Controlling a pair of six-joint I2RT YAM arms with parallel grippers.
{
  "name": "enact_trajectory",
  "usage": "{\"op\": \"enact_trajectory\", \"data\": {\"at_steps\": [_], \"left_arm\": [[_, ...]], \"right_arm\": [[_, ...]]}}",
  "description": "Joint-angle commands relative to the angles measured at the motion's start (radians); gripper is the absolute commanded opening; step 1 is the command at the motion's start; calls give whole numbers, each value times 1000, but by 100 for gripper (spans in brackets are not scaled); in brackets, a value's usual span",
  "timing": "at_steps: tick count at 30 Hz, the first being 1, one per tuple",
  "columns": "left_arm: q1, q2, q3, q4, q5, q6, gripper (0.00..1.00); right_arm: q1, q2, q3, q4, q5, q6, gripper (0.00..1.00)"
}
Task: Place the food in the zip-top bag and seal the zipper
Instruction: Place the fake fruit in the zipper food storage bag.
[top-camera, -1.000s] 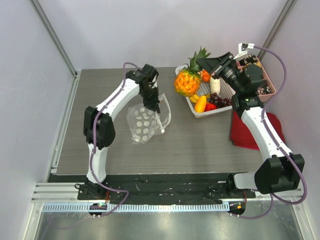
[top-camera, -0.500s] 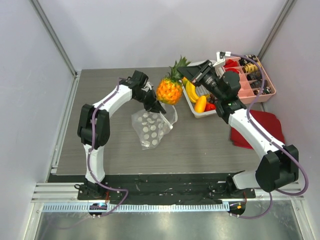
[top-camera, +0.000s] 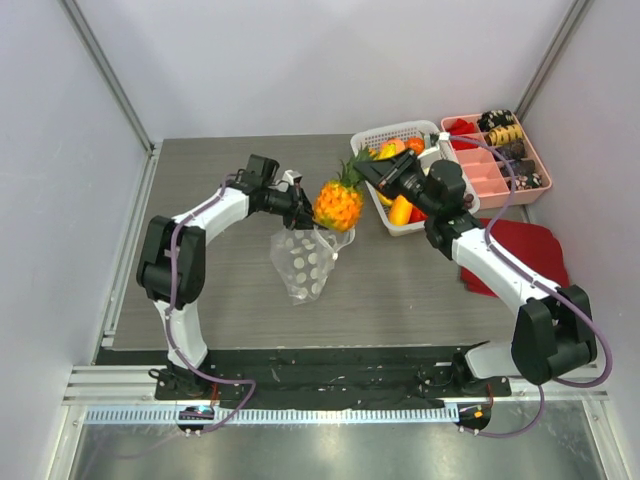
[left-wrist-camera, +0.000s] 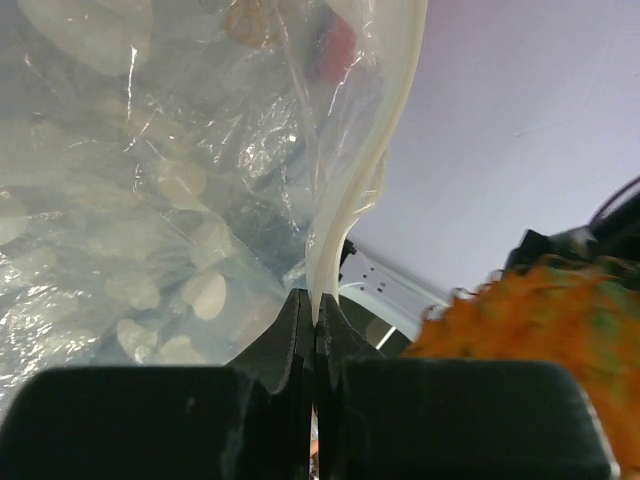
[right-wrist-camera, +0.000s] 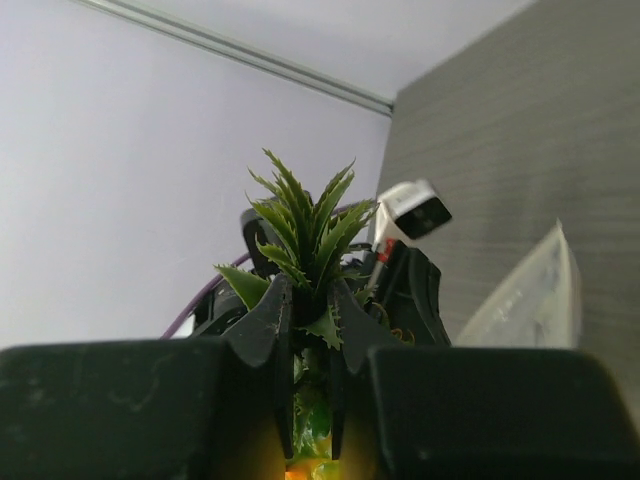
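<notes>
While the left pincer (left-wrist-camera: 315, 312) clamps the zipper (left-wrist-camera: 362, 180) of the zip-top bag (top-camera: 305, 264), the right pincer (right-wrist-camera: 310, 335), clamped on the leaves of the orange fruit (top-camera: 338, 206), holds it just right of that strip.

The orange pineapple (top-camera: 338, 205) hangs tilted in the air, its green leaves pointing far right. Right under it the clear dotted bag (top-camera: 303, 265) hangs crinkly, held up by its white zipper (left-wrist-camera: 352, 195).

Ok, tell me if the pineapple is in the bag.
Out. The pineapple hangs by its leaves from the right hand at the mouth of the zip-top bag, which the left hand pinches by its rim.
</notes>
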Motion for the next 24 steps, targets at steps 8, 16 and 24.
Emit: {"op": "enact_trajectory", "data": {"at_steps": [8,16,24], "left_arm": [[6,-109,-155,442,103,-220,0],[14,-100,-293,979,154,-570,0],[20,-126,-304,1020,177,-605,0]], "right_arm": [[60,-25,-65,-123,99,202,1],[48,-8,-142,-130,97,202,1],[15,-22,-156,-159,154,20,1]]}}
